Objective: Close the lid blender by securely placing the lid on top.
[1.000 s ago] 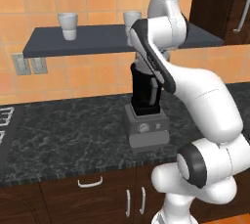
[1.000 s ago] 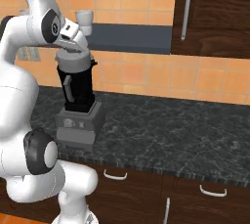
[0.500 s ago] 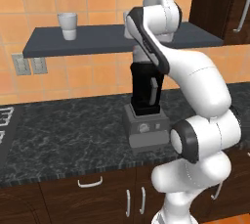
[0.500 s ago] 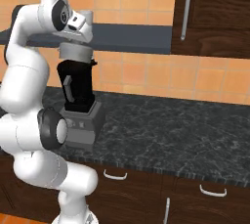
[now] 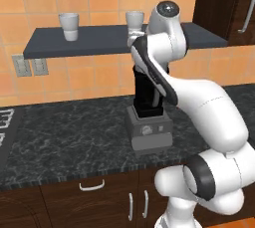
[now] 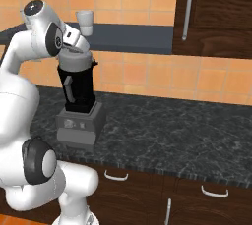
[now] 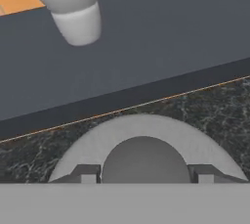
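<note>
A simulated kitchen is shown. The blender [image 6: 78,103], a tall black jar on a boxy grey base, stands on the dark speckled counter [image 6: 172,140], below a dark wall shelf [image 5: 74,40] bearing two white cups [image 5: 69,26]. A round grey lid [image 6: 75,62] is seen resting on the jar's top. The gripper [image 7: 144,175] is held just above the lid, its fingertips [image 7: 87,174] set either side of the lid's central knob; whether the knob is clasped cannot be told. The lid appears placed; only seating firmly and letting go seem to be left.
</note>
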Tool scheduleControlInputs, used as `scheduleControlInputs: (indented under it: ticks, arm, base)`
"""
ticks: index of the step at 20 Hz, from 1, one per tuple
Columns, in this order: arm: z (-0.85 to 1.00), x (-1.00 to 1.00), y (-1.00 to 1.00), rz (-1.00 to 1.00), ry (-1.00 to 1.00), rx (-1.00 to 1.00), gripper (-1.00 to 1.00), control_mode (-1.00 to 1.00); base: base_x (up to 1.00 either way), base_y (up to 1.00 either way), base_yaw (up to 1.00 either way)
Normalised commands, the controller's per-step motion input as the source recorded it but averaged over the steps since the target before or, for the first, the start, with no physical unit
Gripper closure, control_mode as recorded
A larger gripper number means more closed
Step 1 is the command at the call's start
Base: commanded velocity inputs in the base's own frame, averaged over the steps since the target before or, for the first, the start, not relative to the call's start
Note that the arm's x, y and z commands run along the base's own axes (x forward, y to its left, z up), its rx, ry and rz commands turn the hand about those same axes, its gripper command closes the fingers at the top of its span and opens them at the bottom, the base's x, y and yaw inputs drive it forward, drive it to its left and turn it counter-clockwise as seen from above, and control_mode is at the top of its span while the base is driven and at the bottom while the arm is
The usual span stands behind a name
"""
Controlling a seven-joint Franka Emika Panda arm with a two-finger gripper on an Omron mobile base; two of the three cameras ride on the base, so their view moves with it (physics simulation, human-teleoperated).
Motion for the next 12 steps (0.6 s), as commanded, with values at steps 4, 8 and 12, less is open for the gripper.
scheduleControlInputs:
  ticks: [4, 8, 12]
  arm:
    - [-0.34, 0.14, 0.01, 0.00, -0.22, 0.00, 1.00, -1.00]
    - [-0.25, 0.14, 0.11, 0.00, -0.10, 0.00, -1.00, -1.00]
    - [0.39, 0.00, 0.43, 0.00, 0.06, -0.04, -1.00, -1.00]
  base:
    - [0.00, 0.00, 0.00]
    - [0.00, 0.00, 0.00]
    - [0.00, 0.00, 0.00]
